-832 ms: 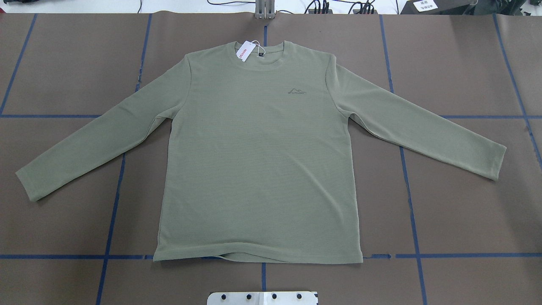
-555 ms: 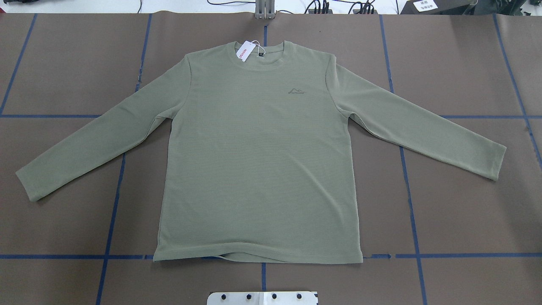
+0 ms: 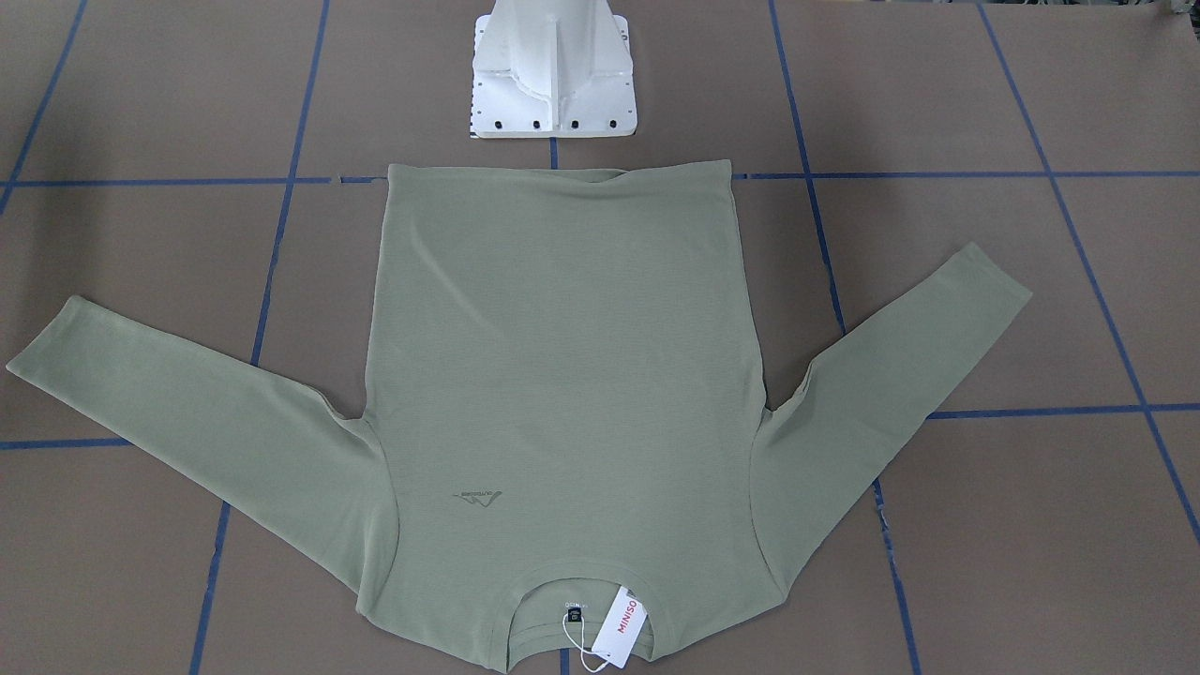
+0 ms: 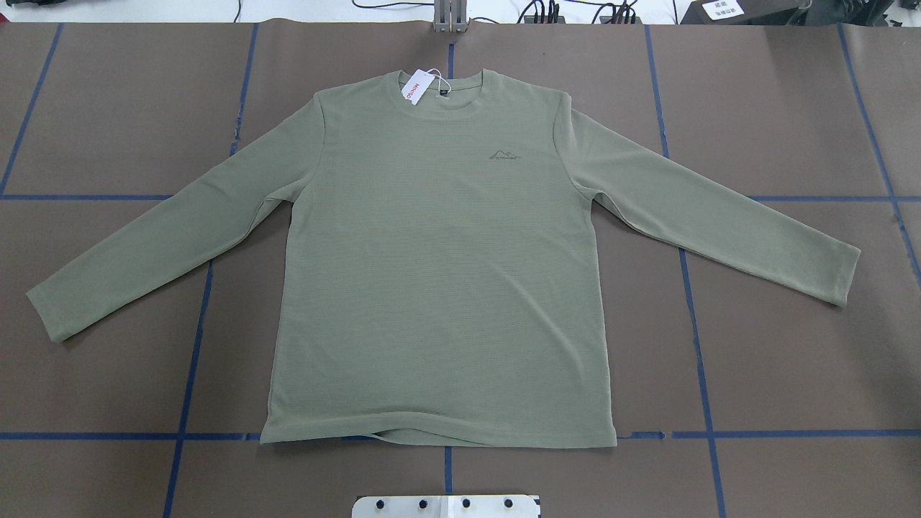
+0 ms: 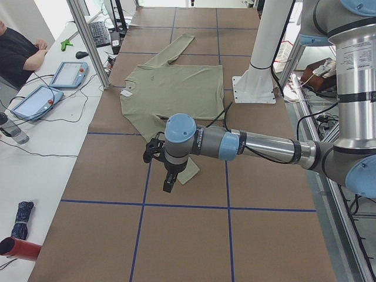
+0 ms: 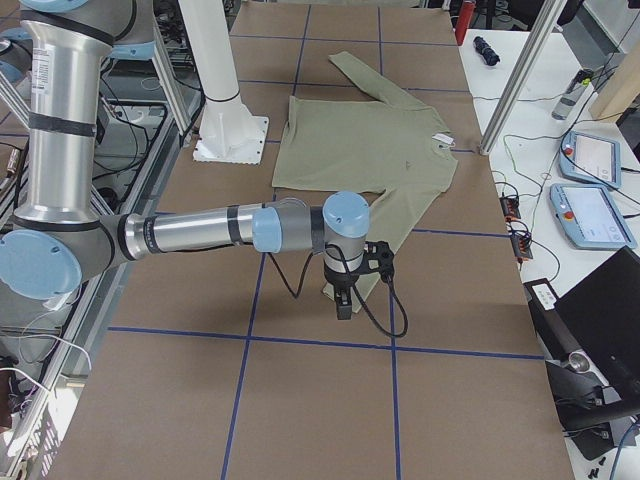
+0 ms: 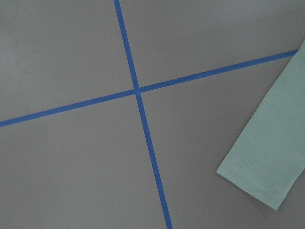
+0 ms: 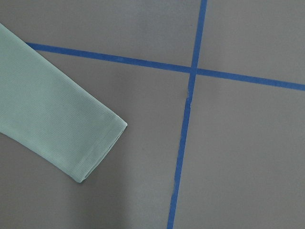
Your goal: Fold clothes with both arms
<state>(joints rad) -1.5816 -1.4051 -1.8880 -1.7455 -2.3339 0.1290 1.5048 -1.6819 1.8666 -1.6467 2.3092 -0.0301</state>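
The sage-green long-sleeved shirt (image 4: pixel 439 273) lies flat and face up on the brown table, both sleeves spread out. Its collar, with the white MINISO hang tag (image 3: pixel 620 626), points away from the robot. In the exterior left view my left gripper (image 5: pixel 168 183) hangs over the near sleeve's cuff. The left wrist view shows that cuff (image 7: pixel 267 157) at its right edge. My right gripper (image 6: pixel 344 303) hangs over the other cuff (image 8: pixel 57 129). Neither gripper appears in the overhead or front views. I cannot tell whether either is open or shut.
Blue tape lines (image 4: pixel 191 360) cross the brown table. The white pedestal base (image 3: pixel 555 84) stands behind the shirt's hem. A person (image 5: pixel 17 53) sits at a side bench with tablets (image 5: pixel 67 73).
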